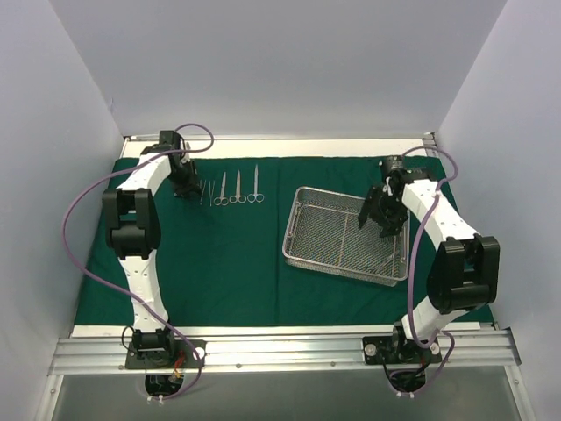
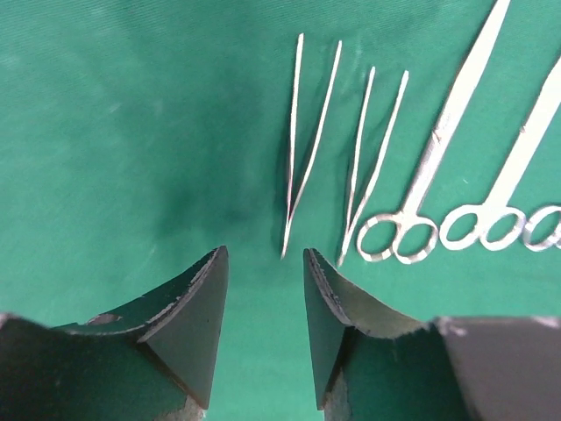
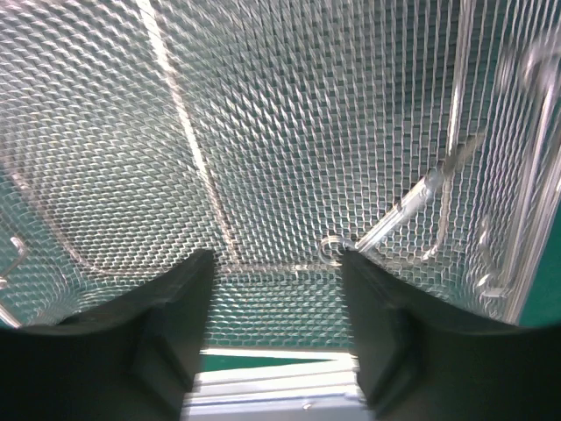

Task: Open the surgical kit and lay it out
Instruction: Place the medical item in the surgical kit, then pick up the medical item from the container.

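White walls (image 1: 263, 61) enclose a tabletop (image 1: 263, 146) covered by the flattened green drape (image 1: 228, 272). At upper left, the left hand (image 1: 187, 187) hangs open and empty beside the laid-out instruments (image 1: 237, 189). At right, the right hand (image 1: 383, 219), jaws apart, hovers above the mesh tray (image 1: 302, 253); it should straddle the instrument (image 3: 412, 206) lying there squarely before closing.

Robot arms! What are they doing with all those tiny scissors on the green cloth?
They are laying out a surgical kit. The green cloth is spread flat, and two tweezers and three scissors lie in a neat row on it. The left gripper hovers just above the cloth near the tweezers, open and holding nothing. The right gripper is above the wire tray, jaws apart, still some way from one tool lying in there.
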`<state>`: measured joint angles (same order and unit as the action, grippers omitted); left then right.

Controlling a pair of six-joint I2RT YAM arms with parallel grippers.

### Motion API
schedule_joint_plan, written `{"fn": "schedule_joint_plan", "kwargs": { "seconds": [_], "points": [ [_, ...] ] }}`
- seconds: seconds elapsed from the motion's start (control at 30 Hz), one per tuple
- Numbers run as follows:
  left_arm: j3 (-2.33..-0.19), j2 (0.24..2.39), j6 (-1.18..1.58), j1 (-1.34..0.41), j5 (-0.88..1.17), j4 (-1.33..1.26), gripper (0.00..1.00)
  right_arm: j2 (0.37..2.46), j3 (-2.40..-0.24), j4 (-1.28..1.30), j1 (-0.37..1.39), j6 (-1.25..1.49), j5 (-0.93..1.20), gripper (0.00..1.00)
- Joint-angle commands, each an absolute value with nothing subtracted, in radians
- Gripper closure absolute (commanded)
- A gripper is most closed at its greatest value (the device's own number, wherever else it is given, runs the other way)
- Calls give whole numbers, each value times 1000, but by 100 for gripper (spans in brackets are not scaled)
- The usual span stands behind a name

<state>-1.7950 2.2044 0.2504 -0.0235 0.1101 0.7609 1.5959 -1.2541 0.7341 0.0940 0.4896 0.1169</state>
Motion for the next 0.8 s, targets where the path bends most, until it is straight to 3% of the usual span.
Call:
{"fn": "schedule_joint_plan", "kwargs": {
  "seconds": [0.0,0.4,0.77],
  "points": [
    [-1842,2088,290,-9,133,822,51,1517,-1178,778,121,639,42,46],
    [-1793,2002,295,-6,179,830,51,1394,-861,663,86,831,3,49],
    [-1746,1962,291,-5,218,804,52,1462,-789,558,83,810,-106,43]
  ]
}}
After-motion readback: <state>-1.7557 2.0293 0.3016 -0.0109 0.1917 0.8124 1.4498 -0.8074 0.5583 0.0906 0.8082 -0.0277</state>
